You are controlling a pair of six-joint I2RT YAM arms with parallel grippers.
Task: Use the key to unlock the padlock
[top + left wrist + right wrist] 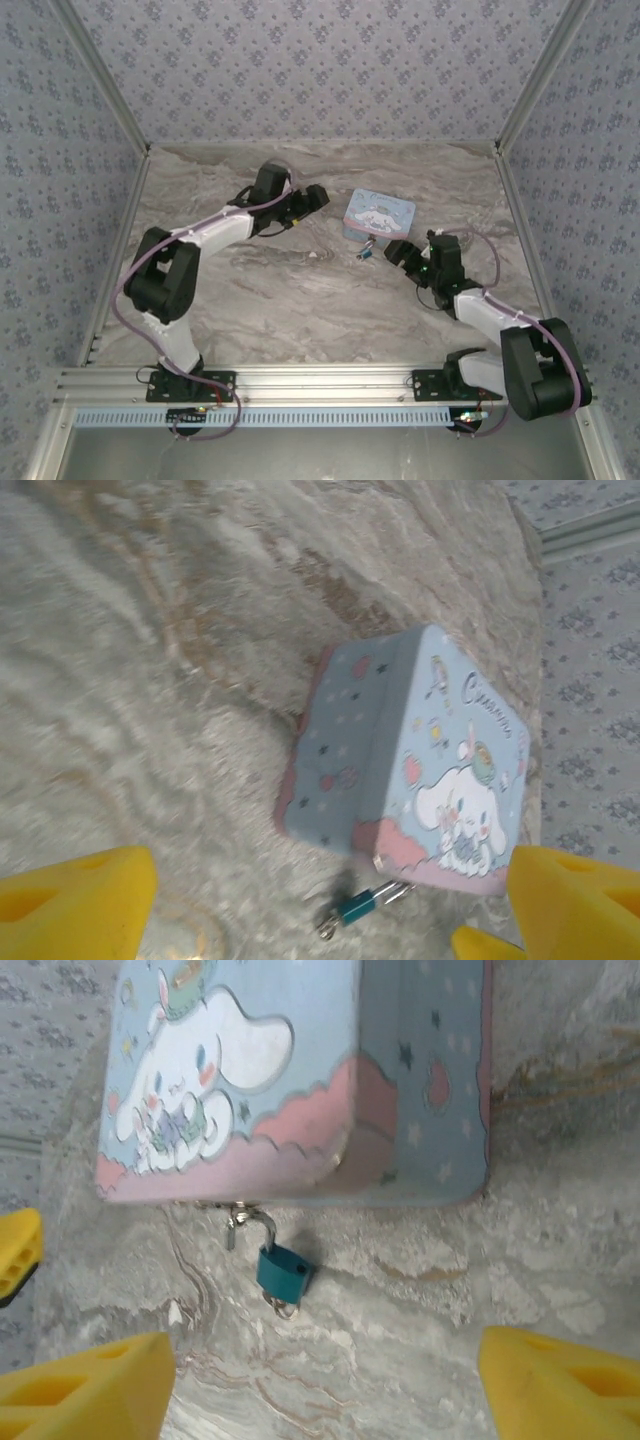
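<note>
- Yellow fingers point(90, 1390) of the right pincer point(325, 1390) stand wide apart, released, with nothing between them.
- Marbled table point(450, 1290) spreads beneath both pincers.
- Left pincer point(320, 920) also gapes, released, its fingers gripping nothing.
- Pale blue cartoon tin box point(300, 1080) sits ahead of each pincer, between the two, and neither touches it.
- Teal padlock point(283, 1272) lies on the table just ahead of the right pincer, nearer to it than the box. Its silvery shackle point(255, 1222) is hooked at the box's clasp.
- Tiny metal key point(285, 1308) seems to stick from the padlock's end facing the right pincer, apart from its fingers.
</note>
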